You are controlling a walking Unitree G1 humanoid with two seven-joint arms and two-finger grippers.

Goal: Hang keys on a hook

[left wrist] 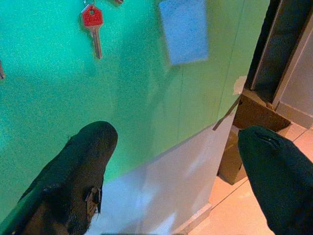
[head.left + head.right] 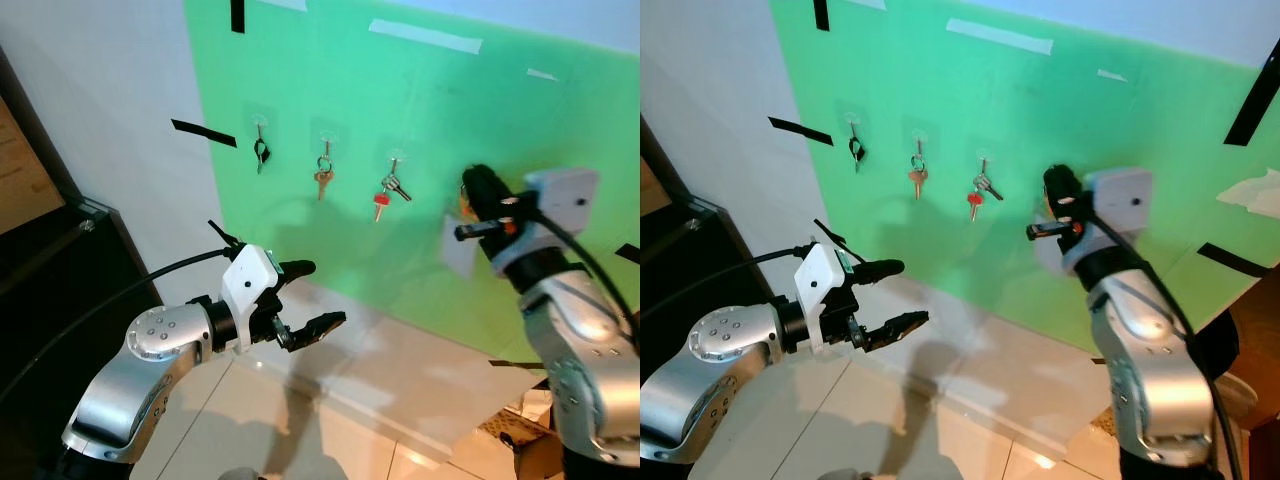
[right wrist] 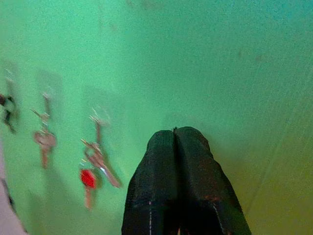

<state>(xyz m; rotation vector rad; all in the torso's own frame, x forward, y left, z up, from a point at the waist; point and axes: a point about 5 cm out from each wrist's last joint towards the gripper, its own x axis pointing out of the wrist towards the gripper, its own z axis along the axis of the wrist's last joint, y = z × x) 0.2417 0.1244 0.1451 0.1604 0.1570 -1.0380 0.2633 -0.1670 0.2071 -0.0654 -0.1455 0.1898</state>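
Left eye view: the right gripper (image 2: pixel 478 187), fingers pressed together on something orange, is raised beside the red key (image 2: pixel 380 204). The left gripper (image 2: pixel 312 296) is held low, spread wide, empty.

Bright, even light; soft floor shadows; right wrist view blurred.

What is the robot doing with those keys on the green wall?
Three sets of keys already hang on hooks on the green wall: a black key, a copper key, and a red and silver bunch. The robot's right tool is raised near the wall just beside the red bunch, fingers pressed together with something orange visible in them. The left tool is held lower, open and empty.
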